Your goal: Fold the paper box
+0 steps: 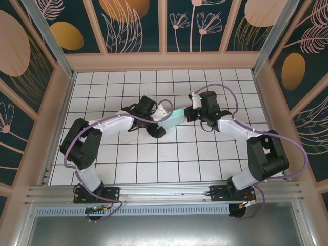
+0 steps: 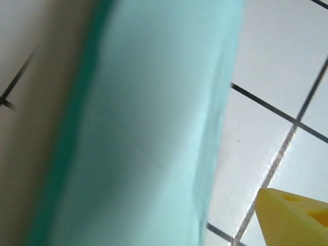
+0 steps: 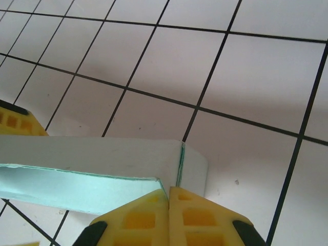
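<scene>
The pale light-blue thin-card paper box (image 1: 174,119) sits over the middle of the white-tiled table (image 1: 133,169), slightly nearer the far edge than the near one, between the two grippers. The right gripper (image 3: 169,199) pinches one end of the box, its yellow fingertips (image 3: 197,218) pressed together on the card edge beside a folded corner. The left gripper (image 1: 161,121) stands with its fingers spread wide on either side of the box's other end. In the left wrist view one yellow fingertip (image 2: 297,218) is apart from the blurred card, with bare tile between them.
</scene>
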Available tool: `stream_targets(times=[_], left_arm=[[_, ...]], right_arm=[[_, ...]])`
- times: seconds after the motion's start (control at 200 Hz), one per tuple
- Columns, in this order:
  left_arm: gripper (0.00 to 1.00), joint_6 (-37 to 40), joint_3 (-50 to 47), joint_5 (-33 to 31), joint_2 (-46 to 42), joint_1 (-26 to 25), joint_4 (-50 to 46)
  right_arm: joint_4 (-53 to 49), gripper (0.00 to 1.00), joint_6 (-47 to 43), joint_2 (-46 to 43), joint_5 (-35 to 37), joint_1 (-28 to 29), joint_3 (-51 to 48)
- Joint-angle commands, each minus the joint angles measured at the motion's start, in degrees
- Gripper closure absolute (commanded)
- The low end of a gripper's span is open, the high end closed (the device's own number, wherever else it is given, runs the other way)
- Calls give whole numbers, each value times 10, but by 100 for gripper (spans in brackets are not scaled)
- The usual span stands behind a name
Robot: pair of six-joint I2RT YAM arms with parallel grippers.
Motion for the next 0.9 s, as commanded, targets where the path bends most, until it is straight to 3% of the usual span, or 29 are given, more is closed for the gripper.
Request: stream_targets(times=[0.0,0.09,0.195,0.385,0.681,0.896], left_arm=[[1,-38,-28,16,-76,-1,86],[1,-79,-76,-18,-134,-1,157],[1,-160,-144,-115,-200,-1,233],[1,-302,-199,-225,-285,-1,238],[9,-361,-156,-221,-255,-1,163],[11,-358,-48,-224,-190,1,90]], right_arm=[[-38,100,18,2,35,7,33],[-49,100,23,3,49,11,44],[-63,100,39,6,62,12,56],[-69,100,52,3,65,16,62],[-87,100,52,30,77,12,85],[-113,100,57,55,76,6,115]])
